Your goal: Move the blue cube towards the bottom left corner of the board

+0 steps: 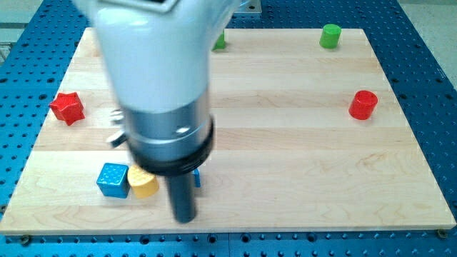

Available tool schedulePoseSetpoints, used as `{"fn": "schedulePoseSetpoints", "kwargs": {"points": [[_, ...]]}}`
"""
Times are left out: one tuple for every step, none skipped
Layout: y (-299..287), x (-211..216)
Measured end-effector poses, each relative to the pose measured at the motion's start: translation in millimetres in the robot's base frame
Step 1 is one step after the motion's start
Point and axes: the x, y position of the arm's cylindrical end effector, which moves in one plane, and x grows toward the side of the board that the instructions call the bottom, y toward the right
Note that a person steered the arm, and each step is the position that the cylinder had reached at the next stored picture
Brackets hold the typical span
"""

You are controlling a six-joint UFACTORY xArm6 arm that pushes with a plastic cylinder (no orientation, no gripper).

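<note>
The blue cube [113, 178] sits near the board's bottom left, touching a yellow block [143, 184] on its right. My tip [185, 218] is the lower end of the dark rod, below and to the right of the yellow block, close to the board's bottom edge. A sliver of another blue block [197, 178] shows just right of the rod, mostly hidden behind it. The arm's white and grey body covers the upper left middle of the view.
A red star-shaped block [67, 107] lies at the board's left edge. A red cylinder [363, 105] stands at the right. A green cylinder [330, 35] is at the top right, a green block [219, 41] partly hidden at the top middle. The wooden board [300, 164] lies on a blue perforated table.
</note>
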Motion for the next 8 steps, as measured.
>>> {"fn": "schedulePoseSetpoints", "kwargs": {"points": [[-55.4,0.3],[-71.3,-20.0],[-30.7,-31.3],[-43.3,-58.0],[-102.8,-57.0],[-133.7,-56.4],[-119.5,-64.3],[-106.5,-64.5]]}}
